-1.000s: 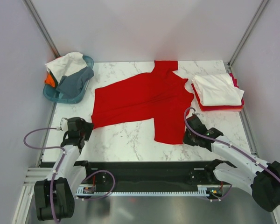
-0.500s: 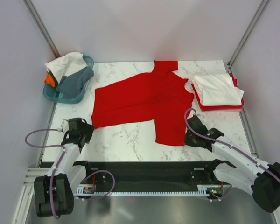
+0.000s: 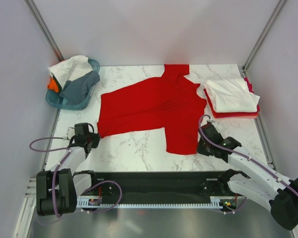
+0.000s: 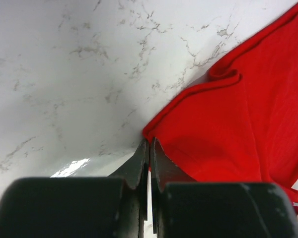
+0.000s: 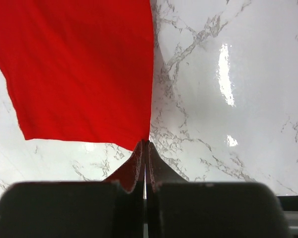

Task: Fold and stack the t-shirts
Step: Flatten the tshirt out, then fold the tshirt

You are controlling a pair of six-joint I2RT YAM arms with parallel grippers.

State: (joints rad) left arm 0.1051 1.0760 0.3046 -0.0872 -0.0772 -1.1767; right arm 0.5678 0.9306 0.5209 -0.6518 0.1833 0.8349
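Left pincer [image 4: 149, 147] pinches the smooth red t-shirt's [image 4: 228, 129] pointed corner.

marble table [image 3: 139, 148] | red t-shirt [image 3: 154, 106] spread | folded stack [image 3: 233, 95] right | teal basket [image 3: 64, 104] left

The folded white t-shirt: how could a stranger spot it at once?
On the marble table, look to the far right corner. There the folded white t-shirt tops a stack, over a folded red one; the other white cloth lies crumpled in the teal basket.
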